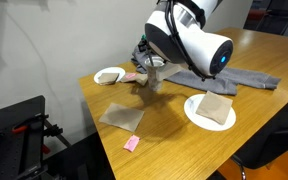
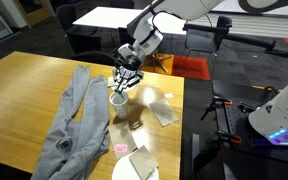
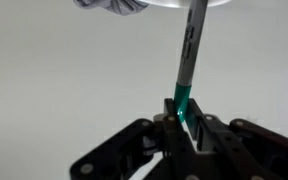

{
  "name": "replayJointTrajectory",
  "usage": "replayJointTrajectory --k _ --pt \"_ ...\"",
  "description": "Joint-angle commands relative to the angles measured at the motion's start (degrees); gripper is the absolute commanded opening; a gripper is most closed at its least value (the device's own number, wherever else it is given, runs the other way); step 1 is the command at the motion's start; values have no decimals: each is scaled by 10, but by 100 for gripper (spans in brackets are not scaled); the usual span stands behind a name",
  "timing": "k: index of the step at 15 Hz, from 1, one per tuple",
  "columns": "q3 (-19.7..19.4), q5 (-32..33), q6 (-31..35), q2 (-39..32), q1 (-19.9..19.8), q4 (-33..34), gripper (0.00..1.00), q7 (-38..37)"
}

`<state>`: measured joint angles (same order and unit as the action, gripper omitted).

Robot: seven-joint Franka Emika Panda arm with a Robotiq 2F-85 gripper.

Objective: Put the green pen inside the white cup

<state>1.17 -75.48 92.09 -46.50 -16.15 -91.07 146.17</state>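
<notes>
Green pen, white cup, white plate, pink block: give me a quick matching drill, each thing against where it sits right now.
Things:
1. green pen
2. white cup
3. white plate
4. pink block

Places:
A. carries a brown napkin
B. lies alone on bare wood near the table edge
C. clamped in the gripper
D. stands beside the grey cloth, just under the gripper

Pairs: 1-C, 2-D, 3-A, 4-B.

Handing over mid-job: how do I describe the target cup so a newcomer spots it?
On the wooden table, beside the grey cloth, look under the pincer. The white cup stands there, taller and narrower than the two flat plates.
</notes>
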Motion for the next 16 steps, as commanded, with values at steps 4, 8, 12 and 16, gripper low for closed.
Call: replayJointTrajectory --k 4,8,12,16 --pt "-21 -5 7 -25 21 22 4 26" --pt "-24 -9 26 -33 25 25 4 25" --pt "-22 -11 39 -38 24 29 46 19" --pt "-20 -12 45 -39 26 36 77 15"
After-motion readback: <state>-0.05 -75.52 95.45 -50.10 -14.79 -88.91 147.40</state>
